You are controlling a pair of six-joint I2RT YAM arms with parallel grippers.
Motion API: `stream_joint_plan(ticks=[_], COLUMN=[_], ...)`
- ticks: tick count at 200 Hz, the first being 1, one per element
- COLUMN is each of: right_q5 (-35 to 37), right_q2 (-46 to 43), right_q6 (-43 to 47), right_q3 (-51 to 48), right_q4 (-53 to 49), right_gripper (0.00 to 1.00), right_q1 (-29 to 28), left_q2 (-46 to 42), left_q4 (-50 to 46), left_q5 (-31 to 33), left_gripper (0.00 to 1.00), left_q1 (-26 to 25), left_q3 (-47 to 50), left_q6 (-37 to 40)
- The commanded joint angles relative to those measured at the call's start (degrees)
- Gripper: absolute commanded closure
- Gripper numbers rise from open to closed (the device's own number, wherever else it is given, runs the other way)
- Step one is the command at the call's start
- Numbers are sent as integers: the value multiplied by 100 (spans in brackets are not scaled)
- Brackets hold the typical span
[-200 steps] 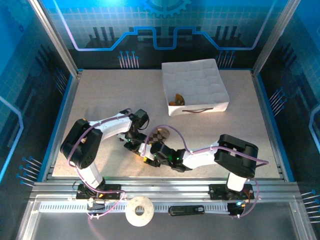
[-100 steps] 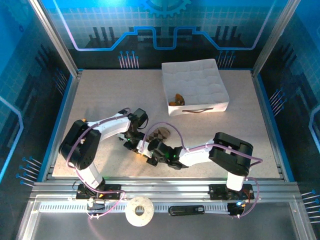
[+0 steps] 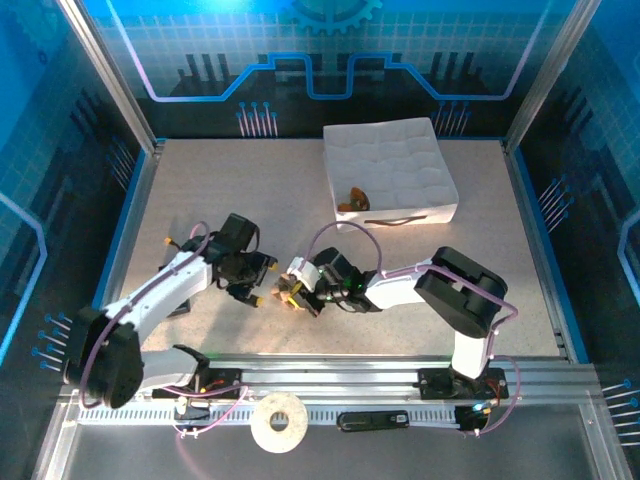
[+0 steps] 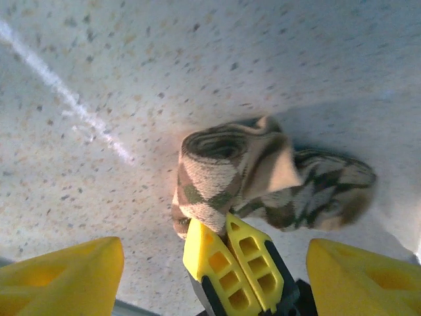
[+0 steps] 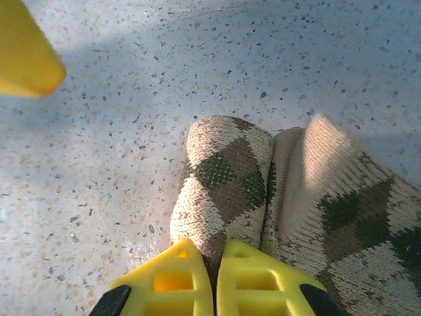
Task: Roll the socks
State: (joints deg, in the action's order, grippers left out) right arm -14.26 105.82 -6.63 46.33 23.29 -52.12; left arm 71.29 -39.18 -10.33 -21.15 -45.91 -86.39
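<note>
Right pincer (image 5: 215, 264): shut tight on the argyle sock (image 5: 227, 174), its two yellow fingers (image 5: 164, 284) pressed together over the near end of the roll.
Argyle sock: brown-and-beige diamonds, partly rolled. The rolled part lies straight ahead of the right pincer's tips, and the loose part lies beside the roll on the pincer's right, touching it. Both rest on the table (image 3: 200, 190).
Roll from the left wrist view: the coiled open end faces the camera, and the unrolled length trails off to the right along the table.
Left pincer (image 3: 262, 283): spread wide, holding nothing. Its yellow fingers (image 4: 72, 273) stand apart at either side, and the sock and the right pincer's closed tips lie ahead in the gap between them.
Pincers to each other: tips facing and close, the left one just beside the sock but not touching it.
White quilted box (image 3: 420, 213): well beyond both pincers, on the far right part of the table.
Orange-brown bundle (image 3: 352, 198): inside the box at its near left corner, too small to tell more.
Roll of tape (image 3: 279, 422): behind both pincers, on the rail by the arm bases.
</note>
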Motion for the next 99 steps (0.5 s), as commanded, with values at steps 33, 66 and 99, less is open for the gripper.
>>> stream_joint_plan(ticks=[33, 66, 99], right_q5=[-1924, -2282, -2200], right_q2=[912, 1159, 1196], right_q6=[-1158, -1465, -1387], right_q3=[-136, -64, 77], right_q4=[-813, -830, -1157], right_gripper=[100, 100, 100], right_q1=[834, 1052, 1083], left_q2=[121, 480, 856], left_q4=[1573, 1823, 1811], left_q5=[-262, -60, 14], left_gripper=[46, 51, 54], left_q1=[-233, -568, -685], left_q3=[632, 745, 829], left_q6=[723, 937, 1008])
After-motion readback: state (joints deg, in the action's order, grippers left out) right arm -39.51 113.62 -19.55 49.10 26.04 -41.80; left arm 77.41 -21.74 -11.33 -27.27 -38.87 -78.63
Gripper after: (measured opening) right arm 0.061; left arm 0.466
